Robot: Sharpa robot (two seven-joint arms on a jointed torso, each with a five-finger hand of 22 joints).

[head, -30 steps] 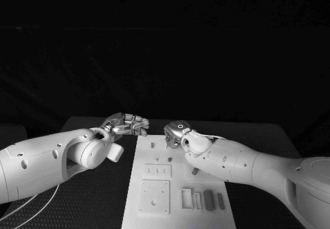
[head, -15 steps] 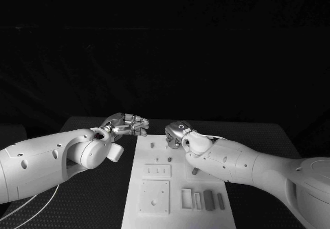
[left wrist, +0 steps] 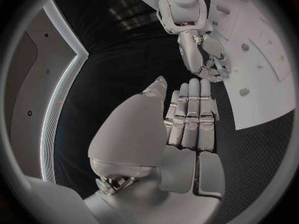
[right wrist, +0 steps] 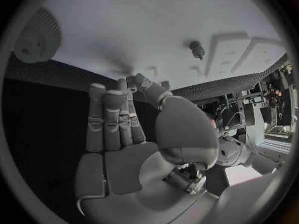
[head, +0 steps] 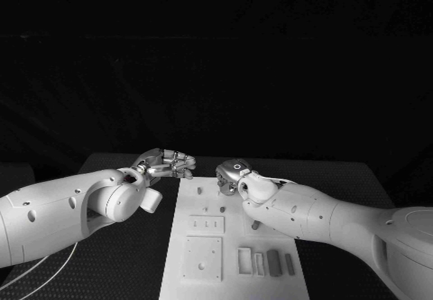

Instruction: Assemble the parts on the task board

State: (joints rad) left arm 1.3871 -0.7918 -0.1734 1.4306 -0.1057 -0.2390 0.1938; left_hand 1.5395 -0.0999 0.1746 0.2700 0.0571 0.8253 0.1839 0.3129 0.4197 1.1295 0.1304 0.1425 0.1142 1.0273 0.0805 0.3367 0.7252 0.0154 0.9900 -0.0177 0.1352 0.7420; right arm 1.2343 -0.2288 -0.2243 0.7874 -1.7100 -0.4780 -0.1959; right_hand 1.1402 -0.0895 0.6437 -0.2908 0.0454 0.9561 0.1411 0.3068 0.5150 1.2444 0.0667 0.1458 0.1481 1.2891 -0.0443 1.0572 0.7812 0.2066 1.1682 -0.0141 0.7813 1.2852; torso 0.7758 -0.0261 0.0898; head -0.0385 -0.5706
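The white task board [head: 233, 240] lies lengthwise in the middle of the table. Two dark grey bar parts [head: 274, 262] lie in its near right corner, and small pegs [head: 221, 195] stand near its far end. My left hand [head: 167, 162] hovers just off the board's far left corner; in the left wrist view its fingers [left wrist: 190, 114] lie straight side by side with nothing in them. My right hand [head: 232, 175] hangs over the board's far end, its fingers [right wrist: 112, 119] curled and holding nothing. A peg [right wrist: 197, 49] stands on the board [right wrist: 124, 30] beyond them.
Raised white plates [head: 204, 256] with holes and slots sit on the board's near left. My right forearm [head: 306, 215] crosses over the board's right side. Black textured table [head: 117, 262] lies on both sides. The right hand [left wrist: 206, 59] and the board [left wrist: 268, 55] also appear in the left wrist view.
My left hand's fingers have not moved. The right hand has barely moved. Nothing on the board has shifted.
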